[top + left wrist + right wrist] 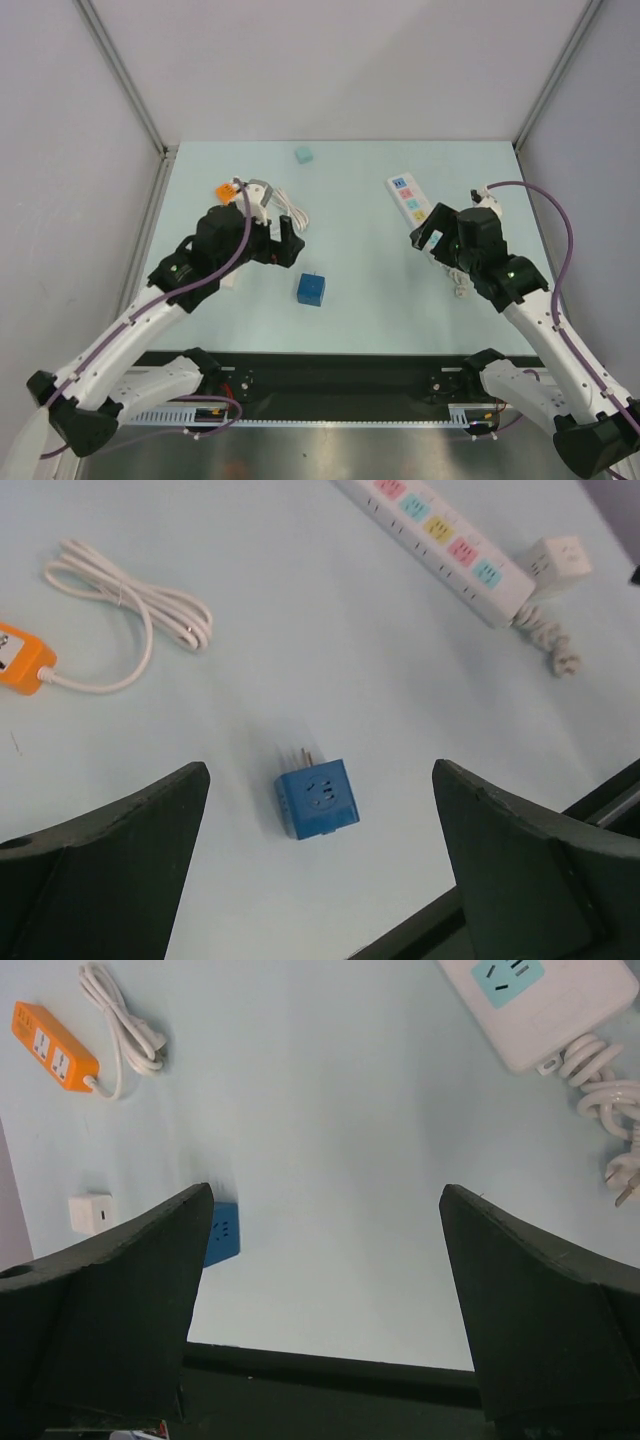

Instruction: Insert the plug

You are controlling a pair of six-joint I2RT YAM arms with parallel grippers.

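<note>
Blue plug (311,288) lies loose on the table (380,300).
Left gripper (287,245) is near its far-left side, right gripper (428,232) well to its right; both jaws spread, empty.

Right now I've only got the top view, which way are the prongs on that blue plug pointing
Observer: In the left wrist view the blue plug lies with its prongs level with the table, pointing away from that camera.
Operator: Is the strip plugged in anywhere?
Observer: No. The right wrist view shows its cord bundled and the end plug loose on the table.
Operator: Anything else near the blue one?
Observer: A white cube stands apart from it in the right wrist view.
</note>
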